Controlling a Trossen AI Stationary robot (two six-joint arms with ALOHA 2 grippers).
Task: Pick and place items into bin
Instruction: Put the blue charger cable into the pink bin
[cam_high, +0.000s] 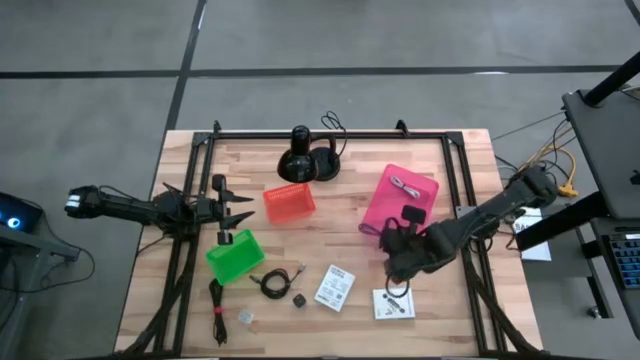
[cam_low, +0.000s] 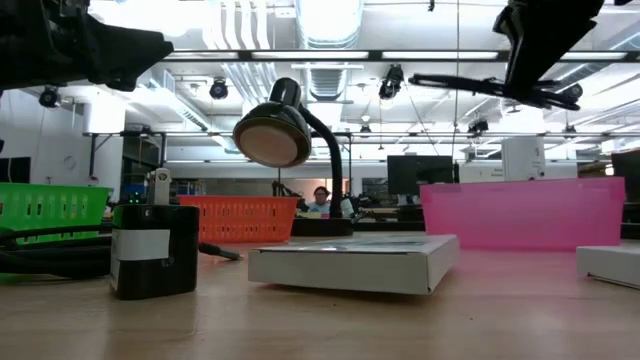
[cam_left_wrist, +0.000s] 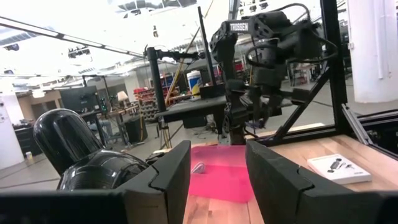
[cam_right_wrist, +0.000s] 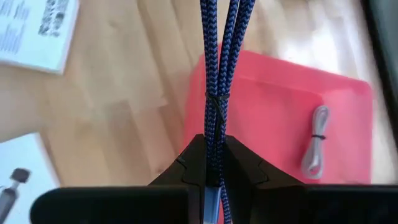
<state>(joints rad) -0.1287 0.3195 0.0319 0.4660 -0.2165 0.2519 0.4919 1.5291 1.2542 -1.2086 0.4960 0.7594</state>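
Observation:
My right gripper (cam_right_wrist: 214, 146) (cam_high: 397, 262) points down at the near edge of the pink bin (cam_right_wrist: 280, 106) (cam_high: 375, 205) and is shut on a purple-blue braided strap (cam_right_wrist: 217, 62). My left gripper (cam_left_wrist: 217, 168) (cam_high: 238, 205) is open and hovers above the green bin (cam_high: 236, 255). On the near part of the table lie two white cards (cam_high: 335, 287) (cam_high: 394, 303), a black coiled cable (cam_high: 272, 283), a tiny black cube (cam_high: 299, 299) (cam_low: 153, 250) and a small clear piece (cam_high: 245, 316). My right gripper pinches the strap's bundled strands (cam_right_wrist: 214, 127) between its two fingers, several strands together, close beside a thin tie (cam_right_wrist: 214, 99). The fingers come from above, pointing down, and lie across the strands. The strap sticks out roughly level to both sides of the fingers; its far end leaves the picture.
A grey cable (cam_right_wrist: 314, 146) lies in the pink bin. An orange bin (cam_high: 289, 203) stands mid-table, with a black lamp (cam_high: 300, 155) on a round base behind it. A black and red cord (cam_high: 216, 310) lies near the front left. Black frame rails run along both sides.

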